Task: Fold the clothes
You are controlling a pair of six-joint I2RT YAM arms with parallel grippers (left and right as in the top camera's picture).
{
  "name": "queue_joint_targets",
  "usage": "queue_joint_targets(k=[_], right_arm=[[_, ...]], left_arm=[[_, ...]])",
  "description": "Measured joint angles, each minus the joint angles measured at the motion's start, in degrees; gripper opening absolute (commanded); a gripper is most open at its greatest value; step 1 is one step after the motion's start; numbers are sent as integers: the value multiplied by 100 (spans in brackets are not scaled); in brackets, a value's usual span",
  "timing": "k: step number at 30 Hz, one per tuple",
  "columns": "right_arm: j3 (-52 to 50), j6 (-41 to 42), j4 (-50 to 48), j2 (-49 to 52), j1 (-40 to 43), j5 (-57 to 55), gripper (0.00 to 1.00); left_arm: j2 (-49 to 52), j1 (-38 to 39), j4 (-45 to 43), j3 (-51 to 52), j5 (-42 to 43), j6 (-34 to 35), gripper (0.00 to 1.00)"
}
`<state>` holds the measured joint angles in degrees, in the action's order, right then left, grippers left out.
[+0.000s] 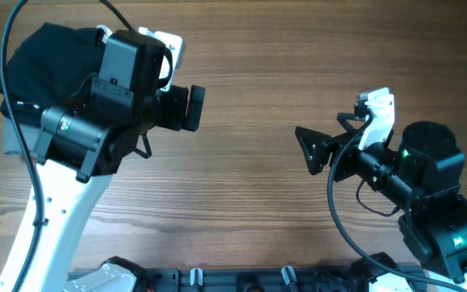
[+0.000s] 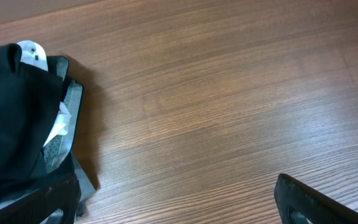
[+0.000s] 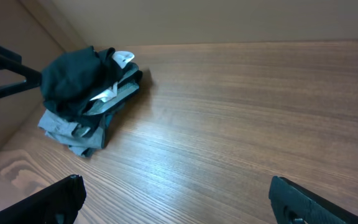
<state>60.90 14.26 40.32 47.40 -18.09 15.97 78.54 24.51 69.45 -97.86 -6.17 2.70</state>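
Observation:
The black T-shirt (image 1: pixel 43 57) lies bunched on top of a pile of clothes at the far left of the table. It also shows in the left wrist view (image 2: pixel 11 124) and in the right wrist view (image 3: pixel 73 78). A small white label (image 3: pixel 124 57) sticks out at its far edge. My left gripper (image 1: pixel 190 108) is open and empty, above bare wood just right of the pile (image 2: pixel 179 208). My right gripper (image 1: pixel 310 152) is open and empty over the table's right half, well away from the shirt (image 3: pixel 176 199).
A grey folded garment (image 3: pixel 67 134) lies at the bottom of the pile (image 2: pixel 73 102), with a bit of white fabric (image 2: pixel 58 124) between it and the shirt. My left arm covers part of the pile in the overhead view. Wooden tabletop (image 1: pixel 250 186) lies between the grippers.

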Motion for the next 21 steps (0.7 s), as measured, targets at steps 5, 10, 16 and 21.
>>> queue_joint_targets(k=[5, 10, 16, 21], right_arm=[[0, -39, -234, 2, 0, -232, 100], [-122, -616, -1056, -105, 0, -258, 100], [-1790, -1462, -2702, -1434, 81, -273, 100], [-3521, -1591, -3016, -2660, 304, -249, 100]], left_arm=[[0, 0, 0, 0, 0, -2, 100], [0, 0, 0, 0, 0, -2, 100], [0, 13, 4, 0, 0, 0, 100], [2, 20, -4, -2, 0, 0, 100]])
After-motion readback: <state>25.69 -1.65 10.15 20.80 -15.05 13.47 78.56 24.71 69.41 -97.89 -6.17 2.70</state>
